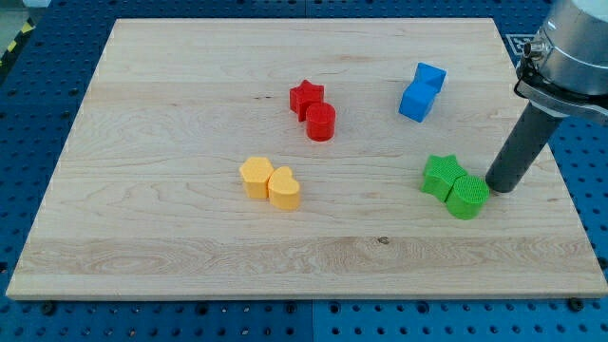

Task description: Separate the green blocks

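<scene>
Two green blocks sit touching at the view's right: a green star [441, 176] and, just to its lower right, a green round block [466, 197]. My tip [500, 185] stands on the wooden board just right of the green round block, very close to it or touching it. The dark rod rises from the tip toward the view's upper right.
A red star [306, 97] and a red cylinder [321, 123] touch near the board's middle top. Two blue blocks [422, 91] sit together at the upper right. A yellow hexagon [256, 177] and a yellow heart [284, 187] touch at centre left. The board's right edge [560, 180] is near my tip.
</scene>
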`<state>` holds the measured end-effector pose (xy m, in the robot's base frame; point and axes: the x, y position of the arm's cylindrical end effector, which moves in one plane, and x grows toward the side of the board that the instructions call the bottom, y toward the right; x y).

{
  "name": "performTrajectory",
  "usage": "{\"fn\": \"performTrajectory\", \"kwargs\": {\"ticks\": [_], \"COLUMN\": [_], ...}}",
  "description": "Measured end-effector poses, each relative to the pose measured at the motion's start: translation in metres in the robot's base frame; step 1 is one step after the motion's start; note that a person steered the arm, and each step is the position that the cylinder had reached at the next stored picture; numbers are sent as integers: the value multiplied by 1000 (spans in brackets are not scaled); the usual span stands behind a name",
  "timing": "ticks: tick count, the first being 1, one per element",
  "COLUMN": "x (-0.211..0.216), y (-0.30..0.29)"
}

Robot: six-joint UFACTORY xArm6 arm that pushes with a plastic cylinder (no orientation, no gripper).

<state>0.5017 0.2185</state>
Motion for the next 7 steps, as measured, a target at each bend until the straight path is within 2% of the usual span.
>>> {"fn": "performTrajectory", "kwargs": {"ticks": [7], "x": [-15], "y": [-47]}}
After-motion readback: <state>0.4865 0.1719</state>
